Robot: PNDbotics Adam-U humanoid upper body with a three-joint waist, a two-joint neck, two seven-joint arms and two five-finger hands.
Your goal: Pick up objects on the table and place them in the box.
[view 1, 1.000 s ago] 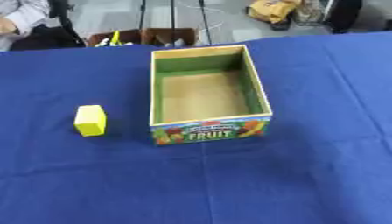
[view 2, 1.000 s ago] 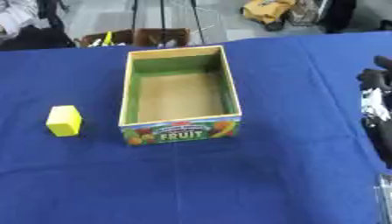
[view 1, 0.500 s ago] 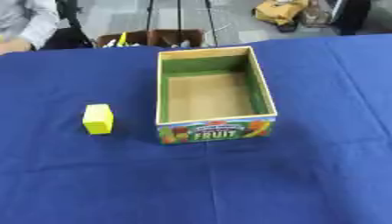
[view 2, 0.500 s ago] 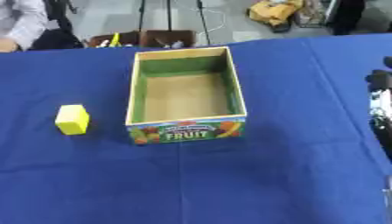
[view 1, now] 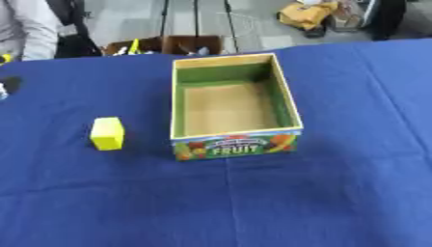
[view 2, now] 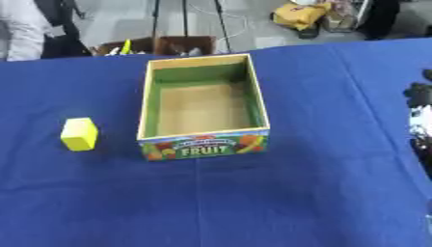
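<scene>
A blue cloth covers the tabletop (view 1: 320, 202) from the near edge to the far side, where floor clutter and a person's sleeve show beyond it, touching nothing on the cloth.

Near the middle stands the box (view 1: 234, 144), an open cardboard tray with green inner walls, a bare brown floor and a printed front panel reading FRUIT. It sits upright with its long axis running away from the robot. Nothing lies inside it, as far as both views show.

The robot's right hand (view 2: 419, 94) appears only in the right eye view, as a dark shape at the right edge, well apart from the box and level with its middle. Too little of it shows to say how its fingers stand, so I cannot tell whether they are open or closed. The left hand's tip shows at the left edge of the left eye view.

The smallest thing is the yellow block (view 1: 107, 133), resting on the cloth to the left of the box, near its front corner but clearly apart from it. No hand touches it.

Judging from this layout, the task has barely started: the box is empty and the one visible object is still on the cloth, ungrasped. What is left is the whole sequence for that block: reach, grasp, lift, carry over the left wall of the box and release. The block lies on the robot's left, so the left arm looks the likelier one for it.
</scene>
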